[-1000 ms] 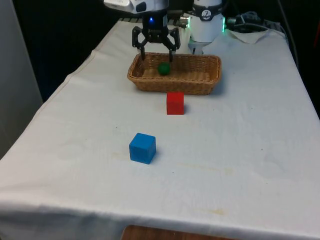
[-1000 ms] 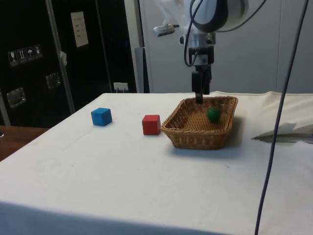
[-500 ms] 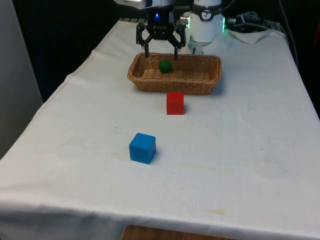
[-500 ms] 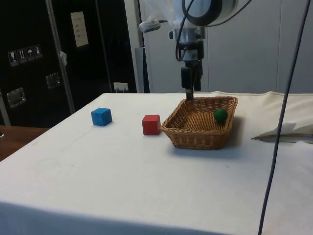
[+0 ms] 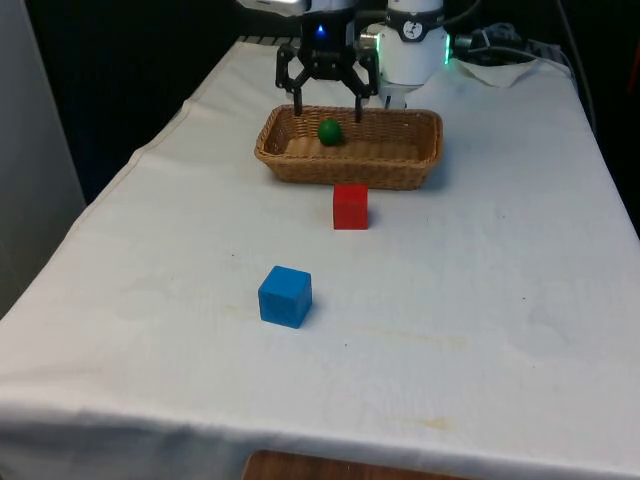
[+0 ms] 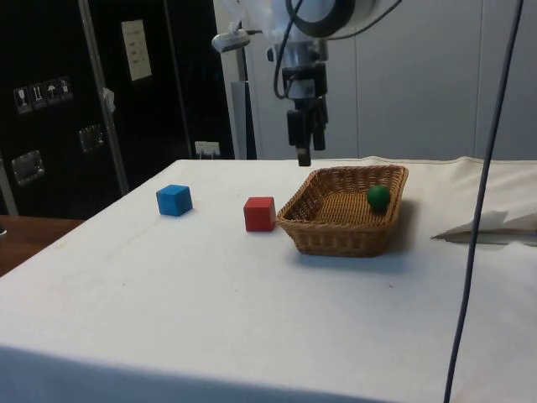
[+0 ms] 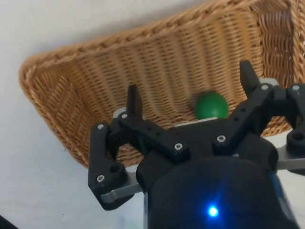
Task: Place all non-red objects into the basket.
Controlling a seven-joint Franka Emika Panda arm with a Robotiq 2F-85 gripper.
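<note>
Front view: the green ball (image 5: 329,131) lies loose inside the wicker basket (image 5: 400,172), where a second ago it already lay; the gripper (image 5: 328,103), jaws apart and empty, has risen clear, so one non-red thing is done. The blue cube (image 5: 285,296) waits on the surface, well apart, the red cube (image 5: 350,206) just beside the basket. Side view shows the gripper (image 6: 303,156) above the rim nearest the cubes.

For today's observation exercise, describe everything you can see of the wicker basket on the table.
The basket is a shallow, rectangular tray of tan woven wicker with a thicker braided rim and outward-sloping walls. It sits upright on the white cloth at the robot's end of the table. A green ball lies inside it. A red cube stands just outside, apart from one long side. The open gripper hangs above it without touching.
</note>
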